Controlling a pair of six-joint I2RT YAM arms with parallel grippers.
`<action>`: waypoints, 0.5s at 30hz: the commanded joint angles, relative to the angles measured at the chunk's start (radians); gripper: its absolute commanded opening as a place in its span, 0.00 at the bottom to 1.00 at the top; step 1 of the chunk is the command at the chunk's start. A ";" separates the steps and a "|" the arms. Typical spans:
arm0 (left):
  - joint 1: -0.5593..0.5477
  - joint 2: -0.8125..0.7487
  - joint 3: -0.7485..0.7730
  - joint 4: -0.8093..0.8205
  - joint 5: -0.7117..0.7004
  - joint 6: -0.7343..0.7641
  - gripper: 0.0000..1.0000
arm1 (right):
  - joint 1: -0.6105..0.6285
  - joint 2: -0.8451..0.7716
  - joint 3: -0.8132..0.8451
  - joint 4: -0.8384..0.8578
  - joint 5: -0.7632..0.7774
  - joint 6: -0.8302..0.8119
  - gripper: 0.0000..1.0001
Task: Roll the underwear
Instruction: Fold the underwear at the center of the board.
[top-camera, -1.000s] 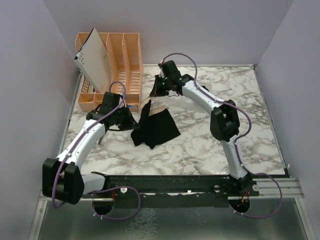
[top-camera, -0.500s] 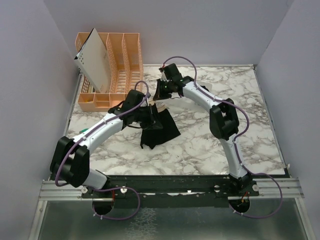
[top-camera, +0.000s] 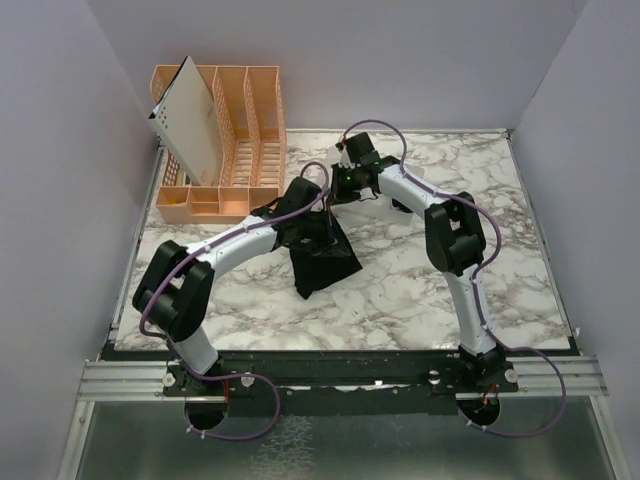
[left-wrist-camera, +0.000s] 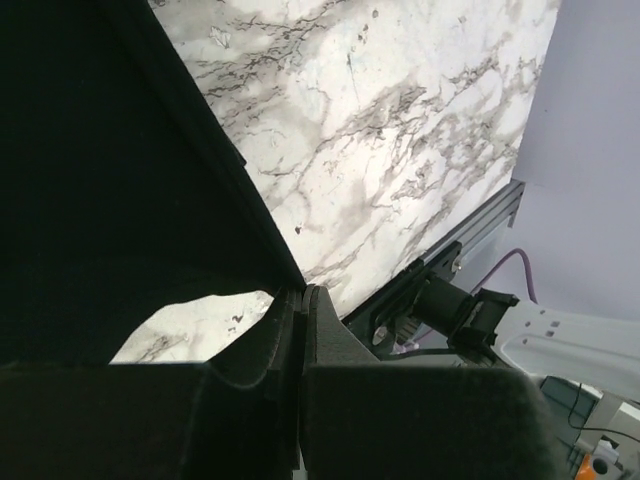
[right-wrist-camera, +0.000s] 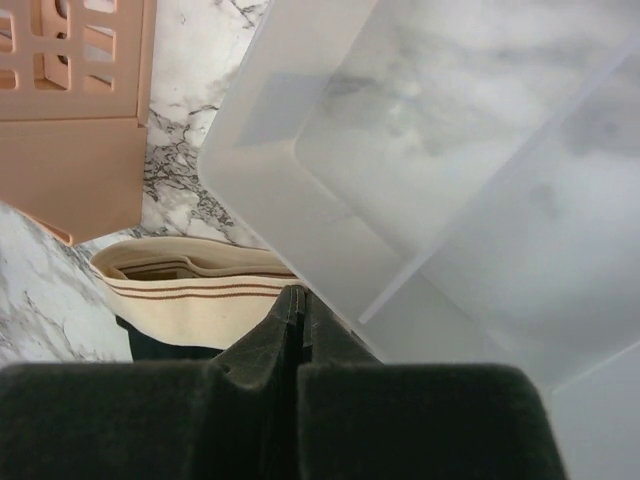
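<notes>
Black underwear is partly lifted off the marble desk, spreading from the left hand toward the near edge. That hand's fingers are pressed tight together w/ the cloth's edge running straight into the tips, so it's pinching the garment. In its wrist cam the dark fabric fills most of the left side, hiding most of the desk there. Off to that hand's right: bare marble, then the alu rail & a purple cable.

The right hand is closed too, tips right at the tan band w/ brown stripes; can't tell if any cloth is pinched. A frosted plastic piece crowds the view above & right of it. The peach organizer sits up-left of it, w/ a white panel leaning against it.
</notes>
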 joint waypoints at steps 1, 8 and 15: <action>-0.027 0.055 0.037 0.032 -0.001 -0.022 0.00 | -0.015 0.005 -0.006 0.067 -0.005 -0.056 0.01; -0.042 0.117 0.049 0.072 -0.012 -0.040 0.34 | -0.016 0.045 0.038 0.049 -0.094 -0.085 0.16; -0.041 -0.052 0.001 0.036 -0.114 -0.019 0.71 | -0.049 -0.047 0.021 0.012 -0.030 -0.115 0.48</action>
